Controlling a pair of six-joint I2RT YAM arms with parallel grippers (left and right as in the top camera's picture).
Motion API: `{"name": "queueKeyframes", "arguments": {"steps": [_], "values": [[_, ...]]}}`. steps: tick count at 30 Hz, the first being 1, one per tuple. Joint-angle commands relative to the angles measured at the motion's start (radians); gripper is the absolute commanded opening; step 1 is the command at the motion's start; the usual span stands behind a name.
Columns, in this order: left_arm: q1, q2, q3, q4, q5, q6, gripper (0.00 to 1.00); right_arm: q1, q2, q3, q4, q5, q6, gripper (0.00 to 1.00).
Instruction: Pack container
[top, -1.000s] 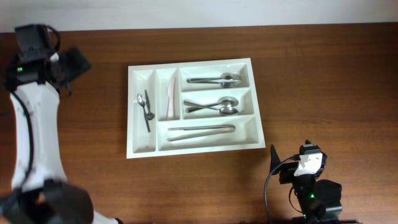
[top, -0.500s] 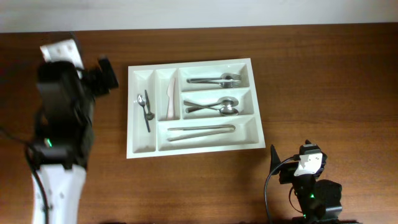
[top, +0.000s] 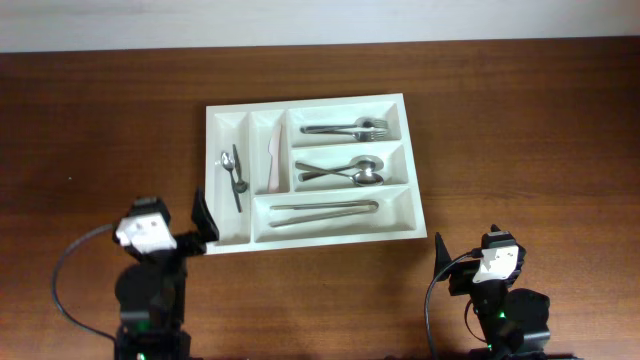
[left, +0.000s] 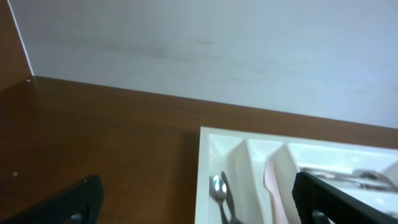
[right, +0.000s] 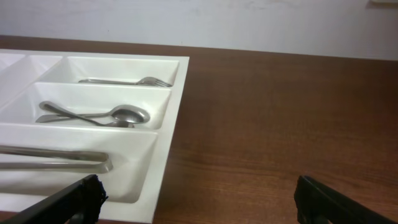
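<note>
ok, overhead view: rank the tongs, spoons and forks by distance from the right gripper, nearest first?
From the right gripper:
1. Tongs, in the tray's bottom long slot, on the robot's side.
2. Spoons, in the middle slot.
3. Forks, in the top slot by the far edge.

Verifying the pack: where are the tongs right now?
Overhead view: the tongs lie flat in the long bottom compartment of the container, on the side closest to the robot, directly below the compartment holding the crossed spoons.
</note>
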Motion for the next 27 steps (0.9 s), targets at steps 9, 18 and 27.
{"name": "queueKeyframes", "arguments": {"steps": [9,18,27], "values": [[-0.002,-0.270,-0.189,-0.008,0.019,0.013,0.99,-0.006,-0.011,-0.007,-0.001,0.012,-0.002,0.99],[0.002,-0.416,-0.255,-0.070,0.019,0.013,0.99,-0.006,-0.011,-0.007,-0.001,0.012,-0.002,0.99],[0.033,-0.505,-0.255,-0.206,0.028,0.043,0.99,-0.006,-0.011,-0.007,-0.001,0.012,-0.002,0.99]]}}
